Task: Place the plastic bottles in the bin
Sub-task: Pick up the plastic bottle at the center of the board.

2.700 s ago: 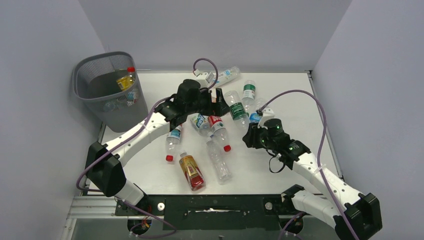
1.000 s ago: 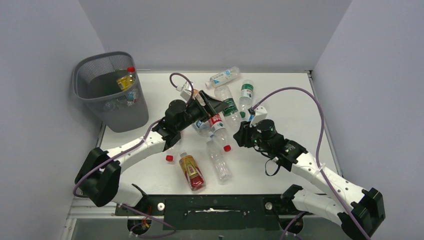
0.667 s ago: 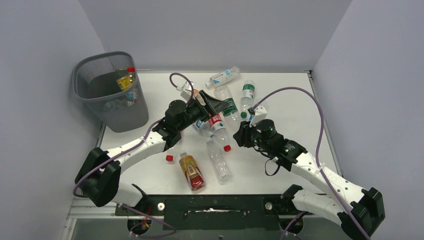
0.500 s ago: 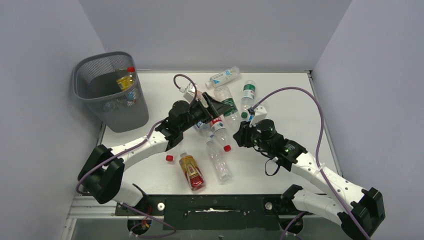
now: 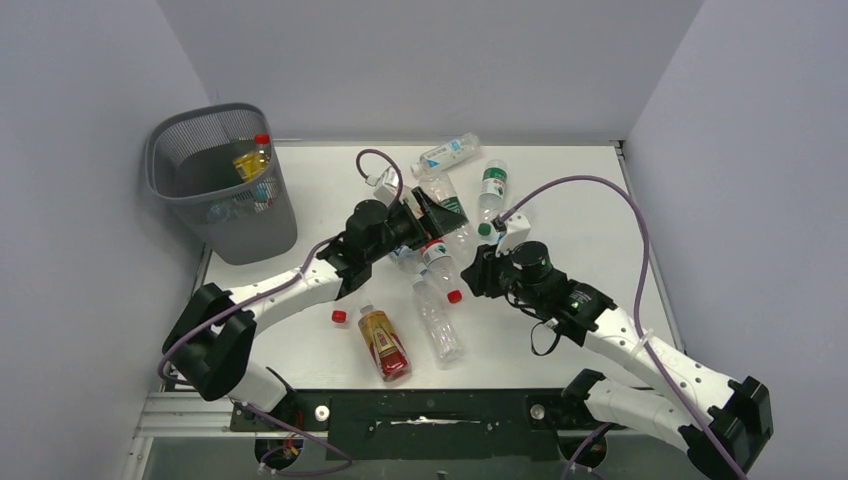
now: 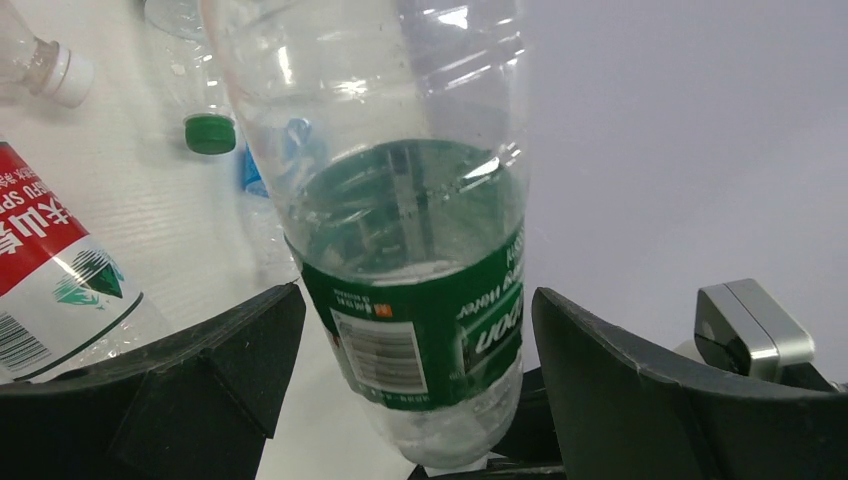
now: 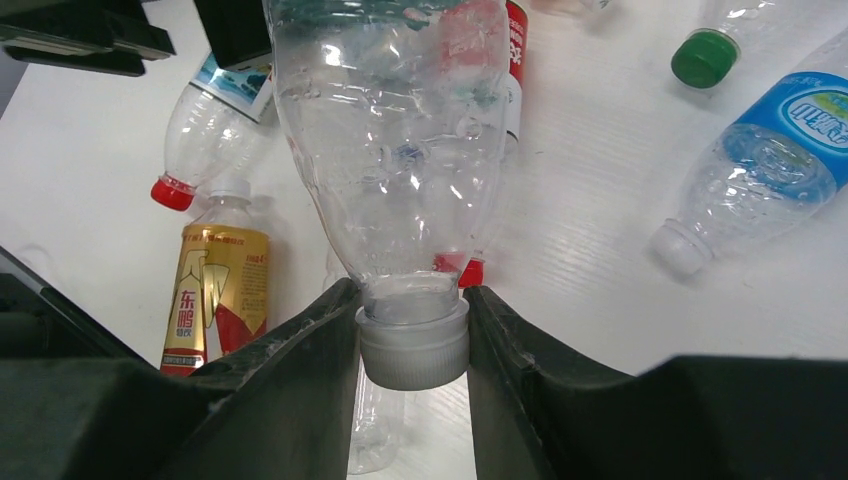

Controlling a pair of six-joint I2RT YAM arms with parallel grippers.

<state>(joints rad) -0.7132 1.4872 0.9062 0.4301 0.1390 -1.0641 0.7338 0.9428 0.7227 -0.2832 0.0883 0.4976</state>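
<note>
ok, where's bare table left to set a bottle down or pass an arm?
Free: the strip between the bin and the left arm; the right side past the right arm. Crowded: the centre, around the red-label bottle and the amber bottle.
</note>
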